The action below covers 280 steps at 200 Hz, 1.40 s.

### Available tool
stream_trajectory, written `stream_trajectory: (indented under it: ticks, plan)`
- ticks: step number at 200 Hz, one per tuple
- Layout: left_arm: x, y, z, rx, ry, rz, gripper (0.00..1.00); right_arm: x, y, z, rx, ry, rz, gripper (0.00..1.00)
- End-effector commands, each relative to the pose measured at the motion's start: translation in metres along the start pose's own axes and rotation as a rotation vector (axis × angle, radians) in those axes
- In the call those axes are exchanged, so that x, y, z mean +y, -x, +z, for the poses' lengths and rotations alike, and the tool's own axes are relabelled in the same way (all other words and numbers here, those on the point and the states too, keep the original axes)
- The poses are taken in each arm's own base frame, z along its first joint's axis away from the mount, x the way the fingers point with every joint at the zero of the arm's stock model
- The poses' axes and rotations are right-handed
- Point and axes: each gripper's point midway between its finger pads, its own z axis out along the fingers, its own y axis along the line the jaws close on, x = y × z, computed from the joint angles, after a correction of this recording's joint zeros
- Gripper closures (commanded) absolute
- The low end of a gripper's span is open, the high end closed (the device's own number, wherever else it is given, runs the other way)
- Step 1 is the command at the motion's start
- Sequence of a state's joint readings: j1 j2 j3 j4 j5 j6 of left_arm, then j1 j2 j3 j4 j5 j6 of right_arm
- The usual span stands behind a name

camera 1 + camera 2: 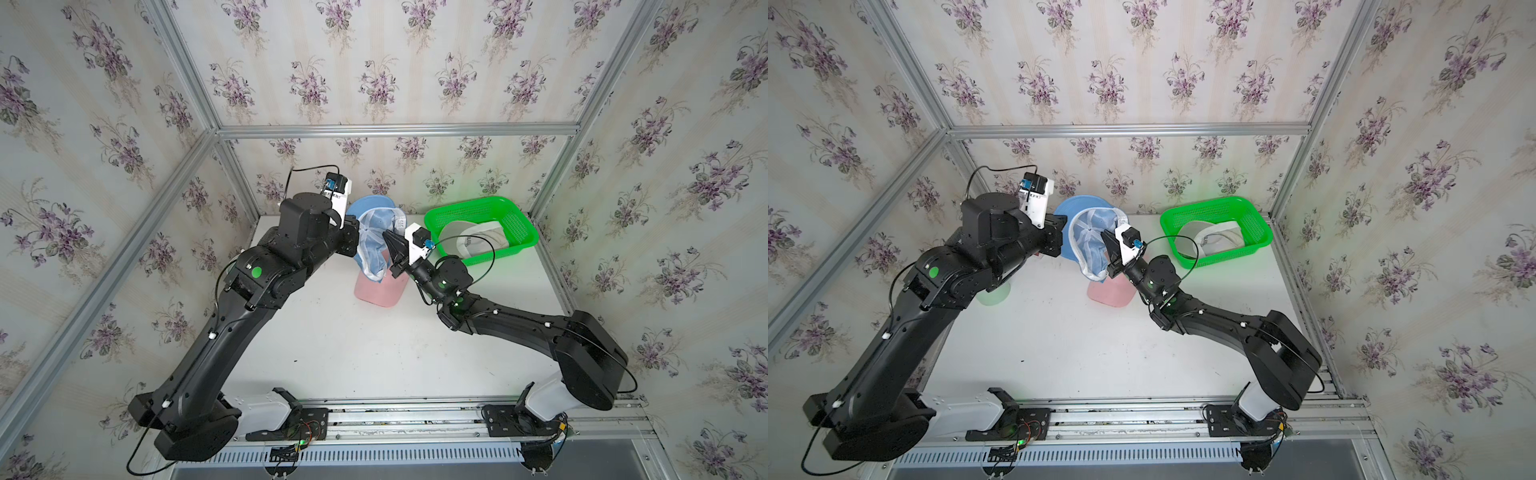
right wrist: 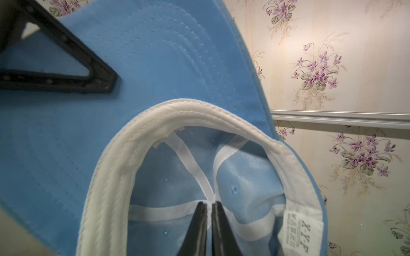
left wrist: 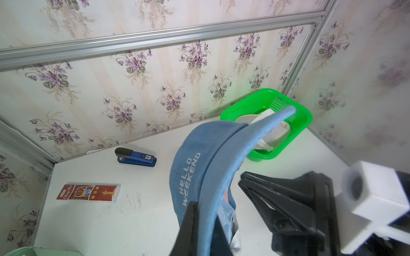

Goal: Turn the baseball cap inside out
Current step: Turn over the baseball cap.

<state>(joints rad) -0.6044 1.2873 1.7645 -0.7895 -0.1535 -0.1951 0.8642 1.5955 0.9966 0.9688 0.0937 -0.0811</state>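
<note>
Though closed, R hand (image 2: 209, 202) inside cap (image 2: 155, 66).

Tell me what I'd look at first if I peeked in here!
A blue baseball cap held up in the air by the robot, over the back middle of the white table. The left hand pinches its brim, and the right hand pokes, shut, into the cap's inside where the white tapes cross. Next, the bright green basket in the back right corner, with a pale cap lying in it.
</note>
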Motion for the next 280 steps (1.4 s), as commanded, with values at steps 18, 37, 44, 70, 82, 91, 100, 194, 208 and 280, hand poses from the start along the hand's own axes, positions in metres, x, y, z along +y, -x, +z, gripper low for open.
stream_trajectory:
  ticks: [18,37,44,70,82,91,100,194,208,280]
  plan:
    - [-0.01,0.009,-0.001,-0.035,-0.052,-0.038,1.0,-0.021,-0.021,0.024,0.063,-0.134,-0.125,0.99]
    - [-0.014,0.01,-0.005,-0.037,-0.084,-0.051,1.0,-0.028,-0.037,0.037,0.093,-0.186,-0.174,1.0]
    - [-0.016,0.011,-0.007,-0.038,-0.096,-0.055,1.0,-0.031,-0.041,0.042,0.099,-0.207,-0.193,1.0]
    - [-0.022,0.013,-0.017,-0.039,-0.141,-0.078,1.0,-0.038,-0.058,0.064,0.14,-0.248,-0.269,1.0]
    - [-0.023,0.013,-0.02,-0.043,-0.154,-0.088,1.0,-0.04,-0.065,0.077,0.166,-0.259,-0.297,1.0]
    - [-0.024,0.013,-0.022,-0.043,-0.162,-0.091,1.0,-0.039,-0.072,0.086,0.189,-0.255,-0.313,0.99]
    - [-0.025,0.013,-0.023,-0.04,-0.166,-0.093,1.0,-0.038,-0.077,0.096,0.215,-0.244,-0.322,0.97]
    - [0.014,0.021,-0.018,-0.071,0.022,-0.025,1.0,-0.011,-0.047,0.026,0.183,-0.059,-0.164,0.51]
    - [0.017,0.024,-0.02,-0.081,0.027,-0.024,1.0,-0.009,-0.04,0.002,0.161,-0.038,-0.117,0.49]
    - [0.005,0.013,-0.006,-0.009,-0.04,0.014,1.0,-0.053,-0.029,-0.062,0.159,-0.167,0.064,0.4]
